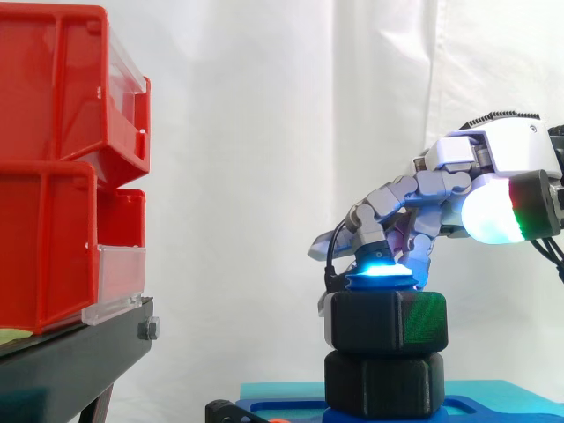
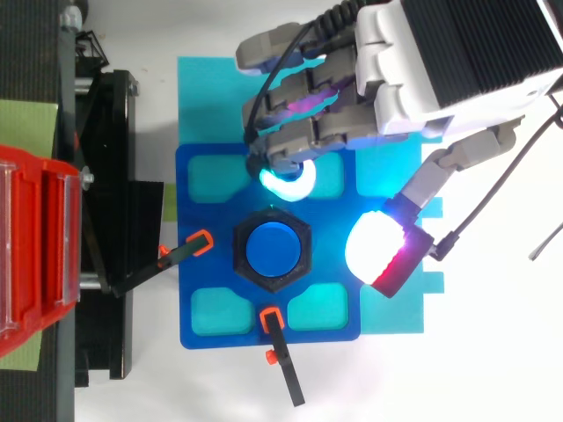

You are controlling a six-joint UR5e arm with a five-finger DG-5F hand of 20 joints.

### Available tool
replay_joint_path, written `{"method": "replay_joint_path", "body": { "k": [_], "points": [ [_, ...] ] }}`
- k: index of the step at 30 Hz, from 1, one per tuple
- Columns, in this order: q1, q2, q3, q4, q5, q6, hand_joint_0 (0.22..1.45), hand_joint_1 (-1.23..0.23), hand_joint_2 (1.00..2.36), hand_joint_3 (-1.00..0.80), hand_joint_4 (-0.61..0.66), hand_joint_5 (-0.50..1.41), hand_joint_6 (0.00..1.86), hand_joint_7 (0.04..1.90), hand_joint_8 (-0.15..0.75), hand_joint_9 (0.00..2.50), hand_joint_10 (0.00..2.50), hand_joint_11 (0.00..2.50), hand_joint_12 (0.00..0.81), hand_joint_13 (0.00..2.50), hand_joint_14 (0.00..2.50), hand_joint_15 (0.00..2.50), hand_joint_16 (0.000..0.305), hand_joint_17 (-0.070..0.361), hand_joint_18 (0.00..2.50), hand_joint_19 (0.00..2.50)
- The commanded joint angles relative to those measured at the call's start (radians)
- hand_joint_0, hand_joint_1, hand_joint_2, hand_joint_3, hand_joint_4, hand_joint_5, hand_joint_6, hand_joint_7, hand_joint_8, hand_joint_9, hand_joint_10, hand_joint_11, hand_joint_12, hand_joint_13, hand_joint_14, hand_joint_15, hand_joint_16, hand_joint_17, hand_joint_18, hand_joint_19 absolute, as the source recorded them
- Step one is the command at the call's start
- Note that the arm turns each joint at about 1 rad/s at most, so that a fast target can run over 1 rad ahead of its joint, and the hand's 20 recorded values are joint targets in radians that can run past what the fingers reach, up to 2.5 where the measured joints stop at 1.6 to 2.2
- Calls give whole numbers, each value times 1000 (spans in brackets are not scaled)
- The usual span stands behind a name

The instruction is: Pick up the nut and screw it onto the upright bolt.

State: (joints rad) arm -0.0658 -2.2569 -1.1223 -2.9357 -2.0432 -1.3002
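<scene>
The black hex nut (image 1: 388, 322) (image 2: 239, 250) sits around the upright blue bolt (image 2: 273, 249), close to its top. Below it a second black hex block (image 1: 383, 385) stands on the blue fixture plate (image 2: 202, 264). My hand (image 1: 493, 150) (image 2: 457, 53) comes in from the right, just above nut height. Its bent fingers (image 2: 290, 149) point down on the far side of the nut, and one cyan fingertip (image 1: 379, 264) (image 2: 286, 180) is level with the bolt's top. The white and red thumb pad (image 2: 383, 251) is to the right of the nut, apart from it. Nothing is held.
Red bins (image 1: 53, 176) (image 2: 35, 246) are stacked on a black stand (image 1: 70, 352) at the left. Two orange and black clamps (image 2: 189, 249) (image 2: 280, 352) hold the fixture plate. A teal mat (image 2: 211, 97) lies under the plate.
</scene>
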Motion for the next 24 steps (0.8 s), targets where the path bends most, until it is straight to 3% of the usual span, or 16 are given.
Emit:
{"method": "replay_joint_path", "body": {
  "k": [1,3,8,13,19,20,24],
  "points": [
    [-5,0,7,4,-9,1,508,-215,1000,-500,260,-58,504,948,228,844,0,0,226,488,0,0,15,34,42,0],
    [-8,0,22,1,-17,2,502,-204,1000,-500,222,-88,503,786,217,767,0,0,240,434,0,0,19,42,0,0],
    [-9,0,35,6,-22,2,491,-181,1000,-500,201,-116,502,677,206,651,0,0,264,344,0,0,24,54,0,0],
    [7,-1,33,56,-8,2,485,-163,1000,-500,196,-119,502,659,201,599,0,0,272,290,0,0,26,60,0,0],
    [34,-1,7,90,34,10,484,-153,1000,-500,190,-123,502,651,198,554,0,0,284,253,0,0,28,64,0,0],
    [46,-1,-5,112,52,18,483,-145,1000,-500,190,-125,502,652,197,537,0,0,285,243,0,0,29,65,0,0],
    [61,-1,-19,148,66,33,481,-130,1000,-500,185,-127,502,655,196,504,0,0,292,214,0,0,30,68,0,0]
  ]
}}
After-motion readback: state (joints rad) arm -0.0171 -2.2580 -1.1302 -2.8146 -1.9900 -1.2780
